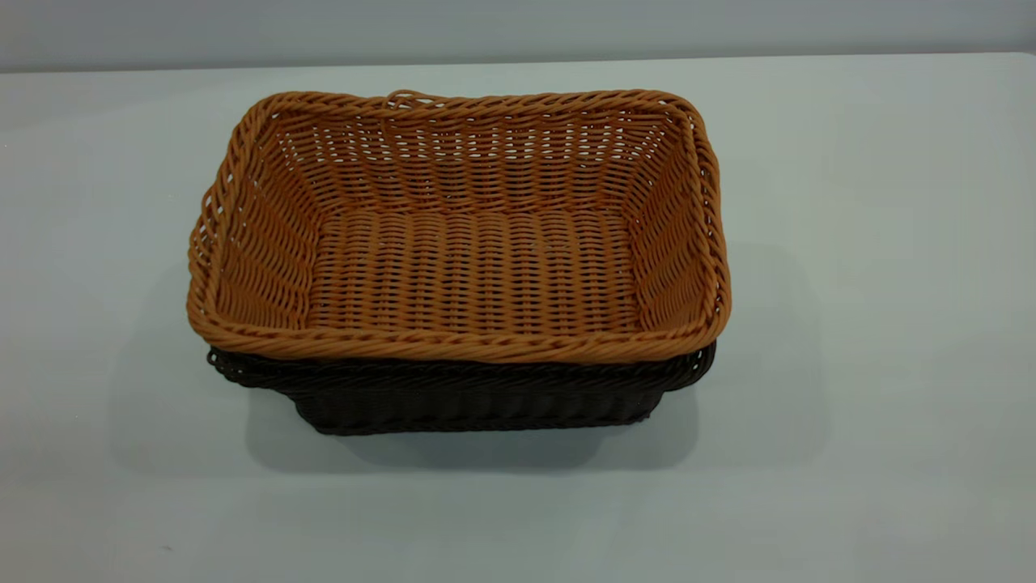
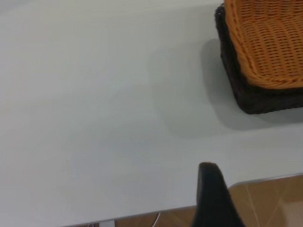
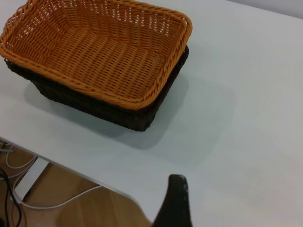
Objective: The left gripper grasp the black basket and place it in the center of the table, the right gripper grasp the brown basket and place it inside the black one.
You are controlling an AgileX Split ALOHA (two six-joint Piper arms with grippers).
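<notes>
Brown basket (image 1: 473,267) sits nested inside black basket (image 1: 469,397), rims stacked, mouth upward, both mid-table (image 1: 874,324). Exterior view: shared long axis runs left to right; small loop (image 1: 405,97) on brown basket's far long edge, pointing away from the camera. Black basket shows only as a dark band and base beneath the brown rim. Left gripper (image 2: 213,198) is well apart from the baskets, near the table edge; one dark finger visible, spread not discernible. Right gripper (image 3: 175,201) likewise off the baskets, over the table edge; cannot tell its state either.
</notes>
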